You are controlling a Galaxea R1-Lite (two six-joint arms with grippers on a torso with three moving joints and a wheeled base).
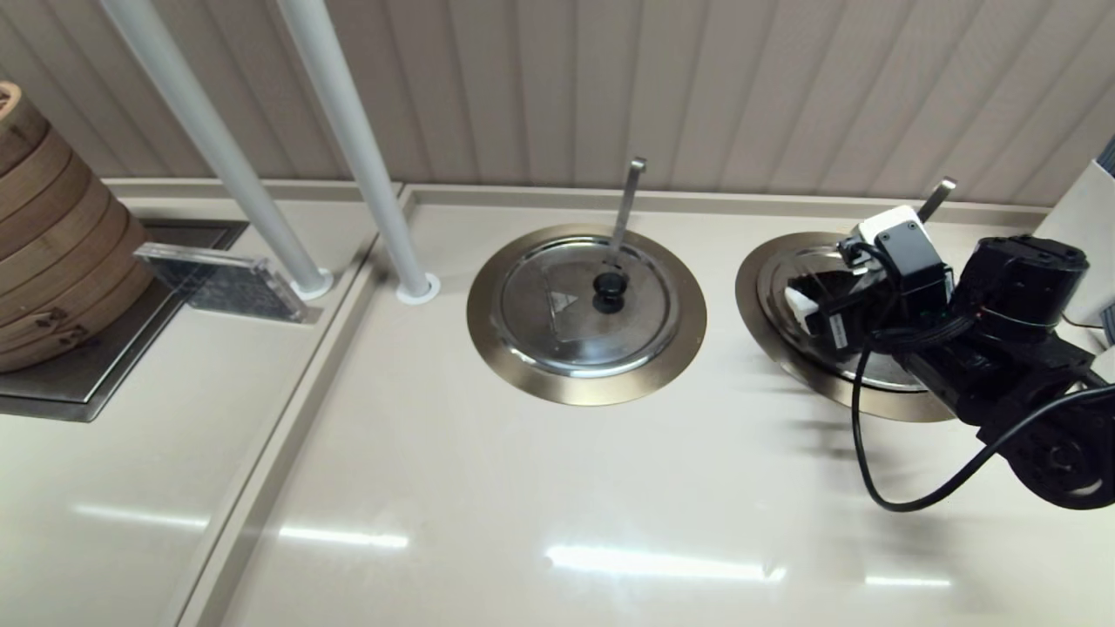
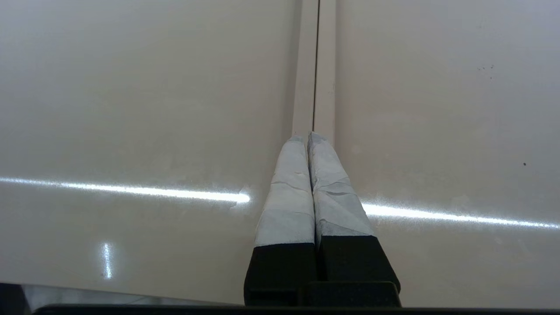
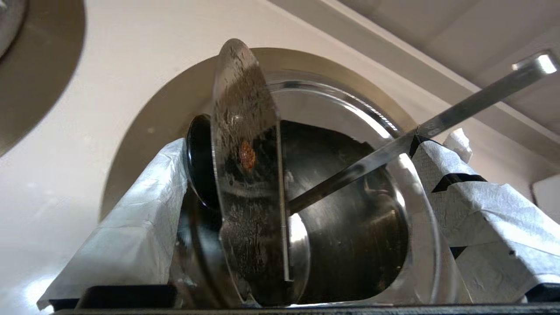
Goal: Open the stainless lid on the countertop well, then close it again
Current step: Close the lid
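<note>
In the right wrist view the stainless lid (image 3: 245, 175) has its flap tipped up almost on edge, underside showing, over the countertop well (image 3: 350, 227), whose dark inside is exposed. The black knob (image 3: 199, 162) lies against one taped finger (image 3: 140, 210). My right gripper (image 3: 297, 144) is open, its fingers wide apart on either side of the raised flap. The bronze-grey rim ring (image 1: 760, 326) shows at the right of the head view, with the right gripper (image 1: 814, 300) over it. My left gripper (image 2: 308, 136) is shut and empty above a countertop seam, out of the head view.
A ladle handle (image 3: 459, 109) slants out of the open well. A like lid with a triangle sticker (image 1: 585, 305) covers the middle well, with its own ladle handle (image 1: 627, 205). Bamboo steamers (image 1: 52, 235), two white poles (image 1: 348, 139) and a clear sign block (image 1: 222, 280) stand at left.
</note>
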